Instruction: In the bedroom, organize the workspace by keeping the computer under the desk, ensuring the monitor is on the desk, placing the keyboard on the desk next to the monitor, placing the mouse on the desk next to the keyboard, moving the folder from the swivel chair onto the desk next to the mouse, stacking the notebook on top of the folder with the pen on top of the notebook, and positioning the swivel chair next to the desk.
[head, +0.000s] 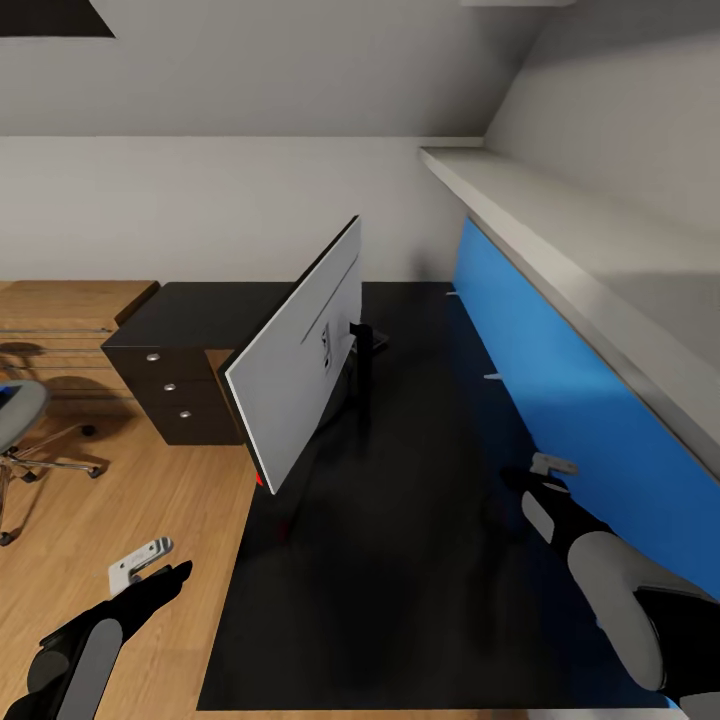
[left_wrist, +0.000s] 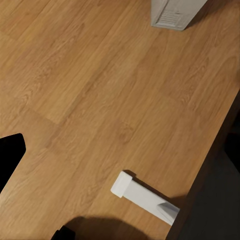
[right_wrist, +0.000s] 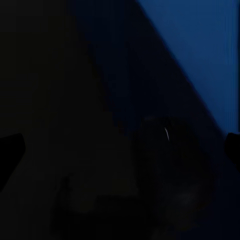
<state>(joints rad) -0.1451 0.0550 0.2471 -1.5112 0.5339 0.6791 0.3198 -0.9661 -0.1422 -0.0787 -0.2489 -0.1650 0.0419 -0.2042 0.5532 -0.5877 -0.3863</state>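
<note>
- The left gripper (head: 140, 560) hangs over the wood floor (head: 120, 520) beside the desk (head: 420, 500); its jaws are spread.
- The right gripper (head: 548, 466) is low over the black desk top; I cannot tell how its jaws stand.
- The monitor (head: 300, 360) stands on the desk, its back showing.
- The drawers (head: 170, 385) are closed.
- The swivel chair (head: 20, 430) stands apart from the desk on the floor.

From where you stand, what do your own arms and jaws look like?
Both arms are glossy black with smooth light-grey shell panels. The left arm ends in black, tapered jaws on the left gripper. The right arm ends in the same black right gripper. No cables or markings visible.
</note>
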